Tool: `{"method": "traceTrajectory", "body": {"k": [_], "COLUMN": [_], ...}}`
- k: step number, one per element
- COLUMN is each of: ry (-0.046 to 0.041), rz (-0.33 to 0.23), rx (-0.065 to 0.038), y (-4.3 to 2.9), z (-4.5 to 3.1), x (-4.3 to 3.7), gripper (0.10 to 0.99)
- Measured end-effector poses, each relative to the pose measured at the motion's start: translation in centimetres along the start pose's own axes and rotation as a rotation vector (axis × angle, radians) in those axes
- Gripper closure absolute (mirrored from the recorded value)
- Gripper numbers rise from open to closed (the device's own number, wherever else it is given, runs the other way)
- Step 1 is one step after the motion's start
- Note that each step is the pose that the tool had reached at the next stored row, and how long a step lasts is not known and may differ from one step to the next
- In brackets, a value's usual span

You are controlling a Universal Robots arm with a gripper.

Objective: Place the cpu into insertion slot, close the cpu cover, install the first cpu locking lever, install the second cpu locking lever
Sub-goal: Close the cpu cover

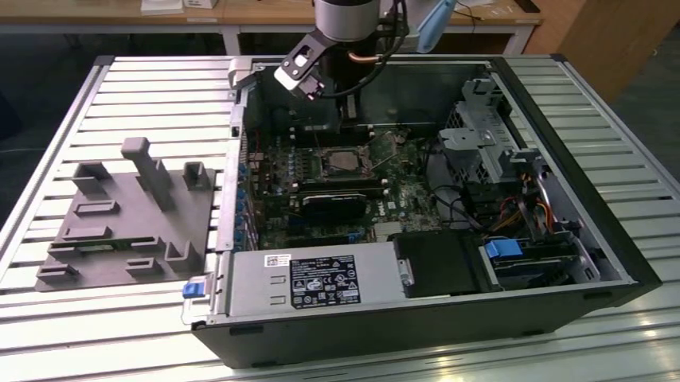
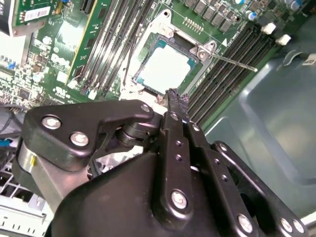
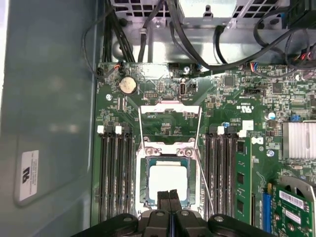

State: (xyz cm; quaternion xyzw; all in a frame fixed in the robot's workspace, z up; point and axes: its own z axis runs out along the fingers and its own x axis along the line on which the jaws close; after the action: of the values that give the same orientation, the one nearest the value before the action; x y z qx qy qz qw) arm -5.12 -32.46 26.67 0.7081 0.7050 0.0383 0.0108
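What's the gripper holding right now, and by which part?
Nothing: the gripper is shut with nothing in it. The cpu lies in the insertion slot, with the cpu cover open.

Slatted table (image 1: 64, 119) under everything. Open computer case (image 1: 595, 231) at centre and exterior view's right. Moulded tray (image 1: 117, 239) beside case, exterior view's left. Inside case: motherboard (image 1: 409, 195) mid-frame, power supply (image 1: 308, 278) lower centre, drive cage (image 1: 483, 135) upper right. CPU (image 3: 168, 182) in socket (image 3: 141, 185), between memory slot banks (image 3: 116, 173). Cover (image 3: 169, 104) flipped open beyond socket. Gripper (image 3: 169, 193) above socket edge.
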Motion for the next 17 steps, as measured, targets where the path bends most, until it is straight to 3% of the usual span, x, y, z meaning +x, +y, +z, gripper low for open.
{"method": "traceTrajectory", "body": {"k": [7, 17], "ry": [-0.0001, 0.0001], "rz": [0.0, 0.0], "rx": [0.0, 0.0], "y": [0.24, 2.08], "z": [-0.01, 0.12], "x": [0.0, 0.01], "gripper": [0.984, 0.984]}}
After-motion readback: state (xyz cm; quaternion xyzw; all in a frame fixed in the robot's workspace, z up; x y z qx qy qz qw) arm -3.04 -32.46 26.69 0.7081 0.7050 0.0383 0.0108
